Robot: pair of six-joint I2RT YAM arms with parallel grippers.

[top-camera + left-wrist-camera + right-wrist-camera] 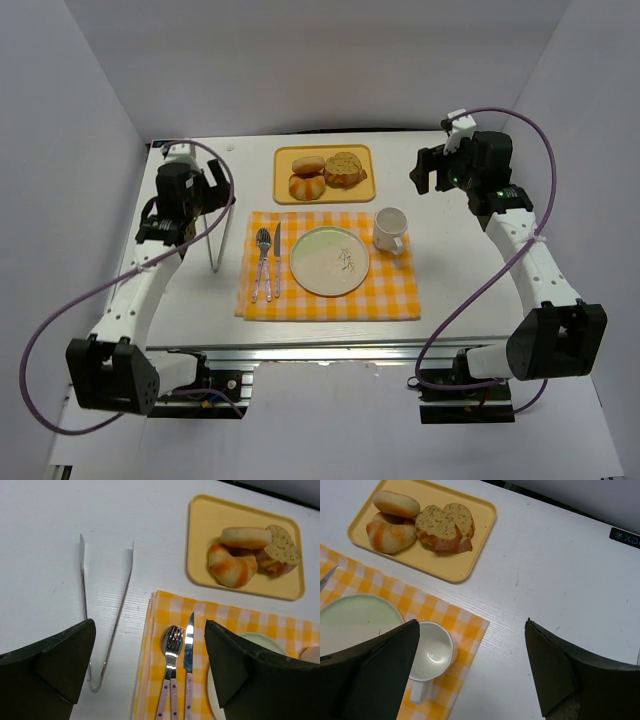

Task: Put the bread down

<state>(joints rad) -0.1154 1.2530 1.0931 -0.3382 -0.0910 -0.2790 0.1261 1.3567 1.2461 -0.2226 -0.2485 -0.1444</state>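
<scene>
We spot bread (308, 165) on tray (364, 192) left end; left gripper (149, 640) looks nearer than right gripper (472, 630); both spread apart, empty.

Tray (362, 192) at the far edge's middle holds bread (308, 165) on a bun (306, 187), loaf (345, 169) rightward; nearer, the mat (400, 296) bears fork (263, 262), knife (275, 258), plate (329, 262), mug (389, 230) left to right; tongs (120, 597) lie leftward.
</scene>
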